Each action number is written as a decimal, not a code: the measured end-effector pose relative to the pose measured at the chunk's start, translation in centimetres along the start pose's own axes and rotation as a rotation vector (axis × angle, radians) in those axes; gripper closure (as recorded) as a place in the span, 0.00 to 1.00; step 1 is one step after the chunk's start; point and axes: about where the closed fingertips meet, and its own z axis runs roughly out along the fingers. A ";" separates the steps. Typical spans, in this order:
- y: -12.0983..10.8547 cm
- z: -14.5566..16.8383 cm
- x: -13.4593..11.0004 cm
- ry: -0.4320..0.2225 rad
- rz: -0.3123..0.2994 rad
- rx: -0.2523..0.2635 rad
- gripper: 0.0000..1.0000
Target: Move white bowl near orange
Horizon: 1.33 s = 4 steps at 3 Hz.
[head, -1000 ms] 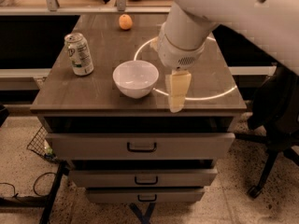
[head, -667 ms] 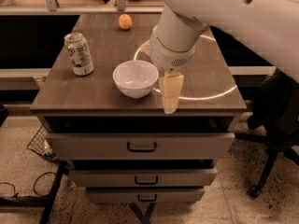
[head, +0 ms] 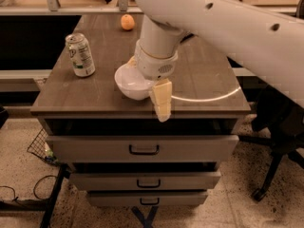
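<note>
While gripper point(head: 161, 103) is hovering at right rim of white bowl point(head: 130, 83), it's open and empty; orange point(head: 127, 22) well apart.

This is looking like an office-style lab: a drawer cabinet point(head: 95, 148) is standing on speckled flooring point(head: 228, 208), a wheeled chair base point(head: 270, 172) is sitting at four o'clock, and cables point(head: 42, 182) are trailing at eight o'clock. The gripper point(head: 161, 103) is hanging over the cabinet's front edge.
</note>
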 end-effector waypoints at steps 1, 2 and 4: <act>0.2 1.8 -0.4 -0.002 -0.024 -0.056 0.25; 0.2 1.8 -0.5 -0.002 -0.025 -0.054 0.47; 0.2 1.8 -0.6 -0.001 -0.028 -0.052 0.95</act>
